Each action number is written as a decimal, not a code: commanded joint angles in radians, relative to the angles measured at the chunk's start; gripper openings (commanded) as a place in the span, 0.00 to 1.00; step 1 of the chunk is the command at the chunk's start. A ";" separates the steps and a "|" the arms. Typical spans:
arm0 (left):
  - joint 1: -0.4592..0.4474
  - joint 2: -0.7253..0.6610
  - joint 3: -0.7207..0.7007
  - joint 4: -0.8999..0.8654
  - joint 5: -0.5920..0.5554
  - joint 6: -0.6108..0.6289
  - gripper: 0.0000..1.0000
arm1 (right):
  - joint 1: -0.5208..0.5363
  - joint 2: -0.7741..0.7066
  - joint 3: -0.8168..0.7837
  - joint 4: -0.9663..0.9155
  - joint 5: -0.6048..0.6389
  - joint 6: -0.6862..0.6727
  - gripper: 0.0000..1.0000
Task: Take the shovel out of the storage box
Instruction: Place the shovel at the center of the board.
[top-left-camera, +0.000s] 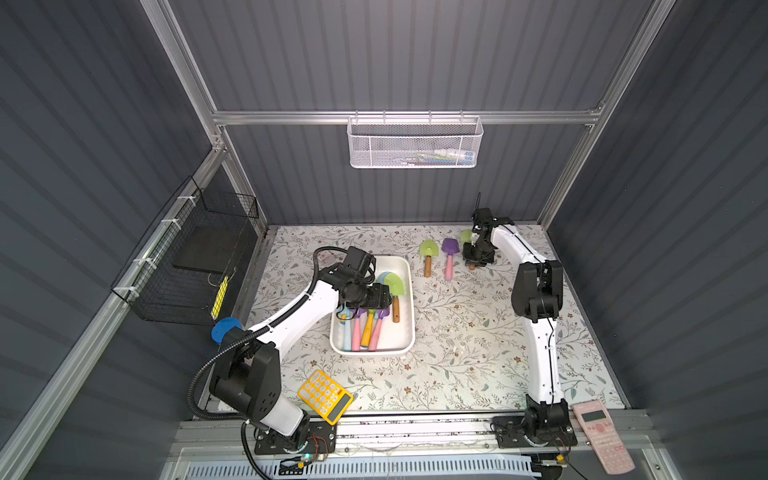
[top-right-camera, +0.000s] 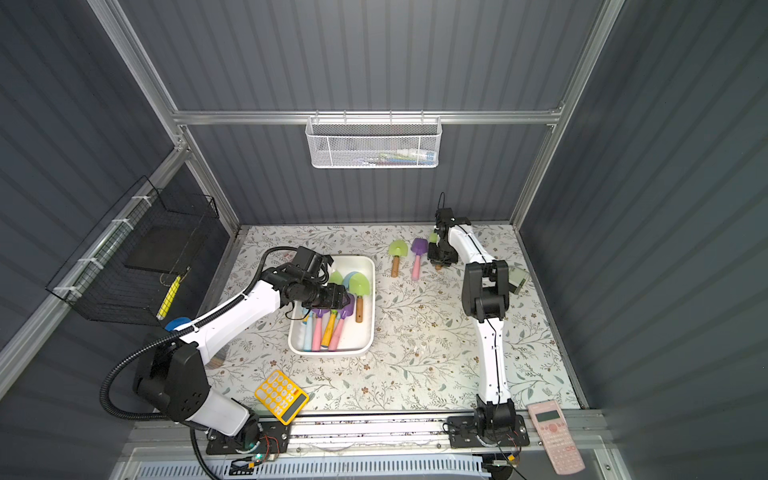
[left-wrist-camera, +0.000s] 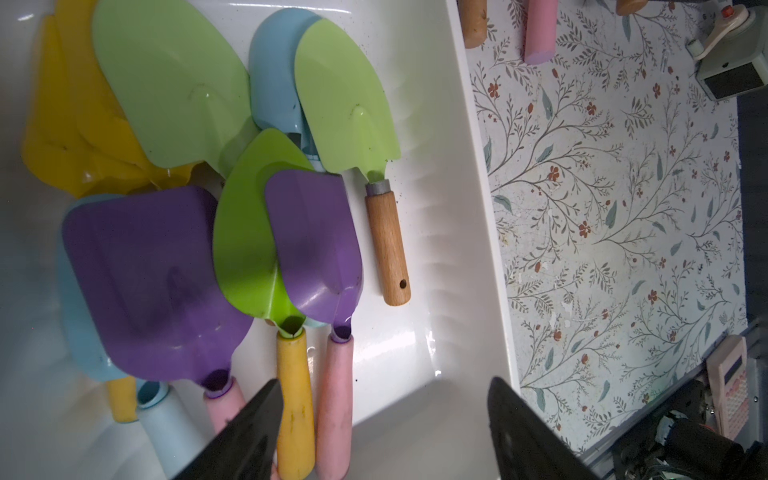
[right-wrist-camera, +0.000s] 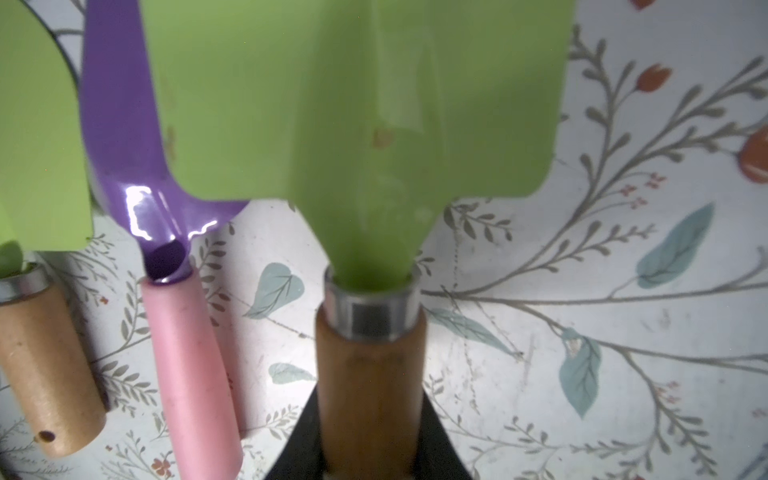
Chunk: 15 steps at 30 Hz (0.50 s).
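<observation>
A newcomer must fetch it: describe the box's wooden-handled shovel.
Find the white box on the floral table. By its right wall lies a green shovel. It alone in there has a wooden handle; the rest are pink, yellow or blue.

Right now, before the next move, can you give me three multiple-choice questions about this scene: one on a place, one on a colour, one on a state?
1. Where is the yellow calculator? A) in the white box B) on the table C) in the right claw
2. What colour is the handle of the purple shovel outside the box? A) pink B) yellow C) blue
3. How is the right claw? A) open and empty B) shut on a green shovel C) shut on the calculator
Answers: 1 B, it lies on the table, apart from the box; 2 A, both top views show it pink; 3 B, its wrist view shows the wooden handle clamped.
</observation>
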 joint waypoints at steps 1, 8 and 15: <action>0.001 -0.006 -0.017 0.004 -0.012 0.006 0.78 | 0.001 0.027 0.043 -0.057 -0.030 -0.010 0.08; 0.000 0.016 -0.026 -0.001 -0.040 -0.006 0.78 | 0.014 0.048 0.032 -0.075 -0.034 -0.019 0.14; 0.001 0.023 -0.024 -0.006 -0.048 -0.002 0.78 | 0.018 0.046 0.029 -0.079 -0.026 -0.011 0.33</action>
